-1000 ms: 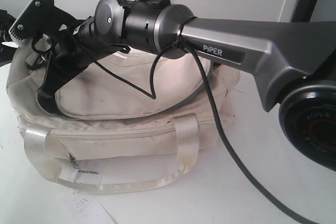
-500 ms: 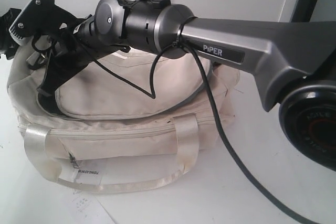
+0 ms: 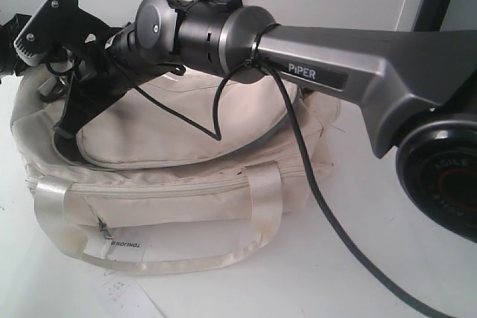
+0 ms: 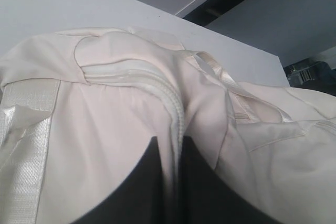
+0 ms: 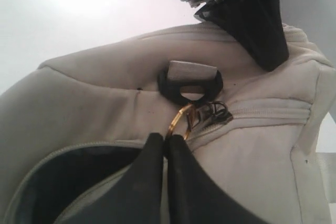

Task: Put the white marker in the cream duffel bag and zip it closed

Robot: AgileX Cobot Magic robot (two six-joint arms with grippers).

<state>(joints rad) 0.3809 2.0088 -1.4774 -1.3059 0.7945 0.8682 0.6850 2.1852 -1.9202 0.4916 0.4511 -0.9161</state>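
The cream duffel bag (image 3: 186, 184) sits on a white table, its top flap partly unzipped with dark lining (image 5: 68, 177) showing. My right gripper (image 5: 167, 139) reaches across to the bag's left end (image 3: 65, 128) and is shut on the gold ring (image 5: 178, 119) of the zipper pull, just below a black D-ring (image 5: 190, 83). My left gripper (image 4: 168, 142) is shut on a fold of the bag's fabric along a zipper seam (image 4: 176, 119). In the exterior view it barely shows at the far left (image 3: 9, 35). The white marker is out of view.
The right arm's long grey link (image 3: 335, 65) spans the bag, and its black cable (image 3: 320, 199) trails onto the table. A paper tag (image 3: 125, 247) hangs at the bag's front and a printed slip (image 3: 123, 292) lies before it. A wall stands close behind.
My left gripper has moved in at the bag's left end and closed on the fabric. The right arm and the bag have hardly moved.
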